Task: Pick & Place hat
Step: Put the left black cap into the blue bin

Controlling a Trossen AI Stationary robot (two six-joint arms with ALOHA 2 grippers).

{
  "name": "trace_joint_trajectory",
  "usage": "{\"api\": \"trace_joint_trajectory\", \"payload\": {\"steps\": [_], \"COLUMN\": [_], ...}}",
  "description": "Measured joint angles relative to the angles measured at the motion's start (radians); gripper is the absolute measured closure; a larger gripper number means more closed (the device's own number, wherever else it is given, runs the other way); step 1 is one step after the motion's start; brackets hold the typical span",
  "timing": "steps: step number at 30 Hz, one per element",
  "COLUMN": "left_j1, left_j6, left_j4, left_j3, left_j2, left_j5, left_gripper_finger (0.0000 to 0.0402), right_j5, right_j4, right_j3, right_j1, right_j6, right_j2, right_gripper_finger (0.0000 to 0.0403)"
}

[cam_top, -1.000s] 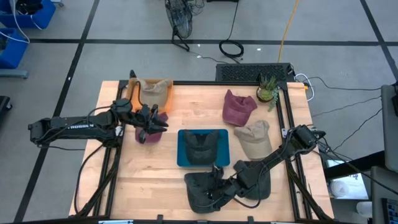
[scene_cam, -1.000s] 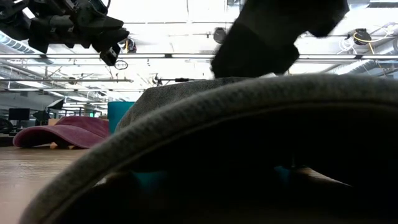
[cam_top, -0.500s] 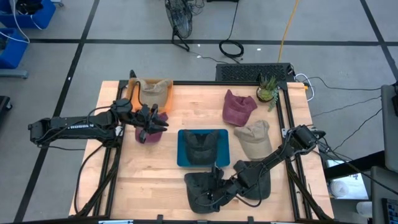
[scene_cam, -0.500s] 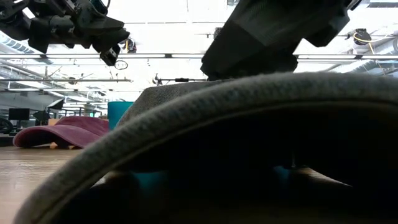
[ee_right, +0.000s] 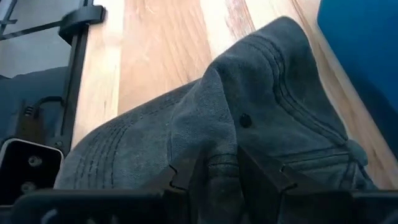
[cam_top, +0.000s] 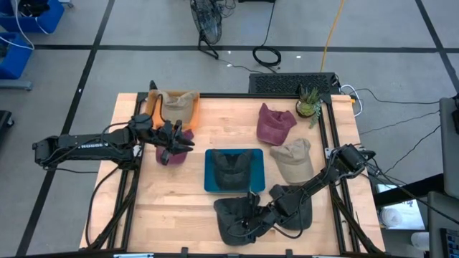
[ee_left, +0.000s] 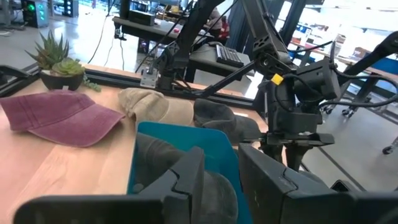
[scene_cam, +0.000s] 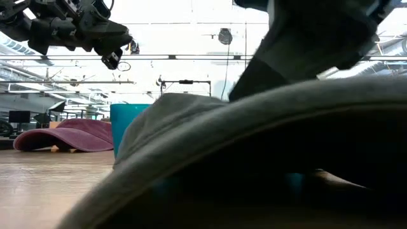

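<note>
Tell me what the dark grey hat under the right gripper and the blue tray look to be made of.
Dark grey hat: soft woven fabric, probably washed cotton; matte, with stitched seam rows and an eyelet, and it bunches where the right gripper pinches it. Blue tray: looks like rigid plastic, smooth and uniformly coloured with rounded corners, though silicone can't be ruled out.

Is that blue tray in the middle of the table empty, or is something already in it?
Not empty. The blue tray already holds a dark grey cap, seen from above lying inside its rim.
</note>
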Motion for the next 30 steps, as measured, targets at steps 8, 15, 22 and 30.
{"api": "trace_joint_trajectory", "payload": {"steps": [8,15,22,30], "left_j1": [0.0,0.0,0.0,0.0], "left_j6": [0.0,-0.001,0.002,-0.003], "left_j4": [0.0,-0.001,0.003,0.014], "left_j3": [0.0,0.0,0.0,0.0], "left_j2": [0.0,0.0,0.0,0.0], "left_j5": [-0.01,-0.017,-0.018,-0.018], "left_gripper_finger": [0.03,0.03,0.03,0.03], "right_j5": [-0.001,0.0,0.054,-0.053], "right_j4": [0.138,0.227,0.162,0.005], "right_j3": [-0.001,-0.001,0.0,0.0], "right_j1": [0.004,0.023,0.0,-0.178], "right_j6": [-0.074,-0.213,-0.436,-0.537], "right_j2": [-0.006,-0.07,-0.209,-0.313], "right_gripper_finger": [0.0363,0.0393,0.0398,0.04]}}
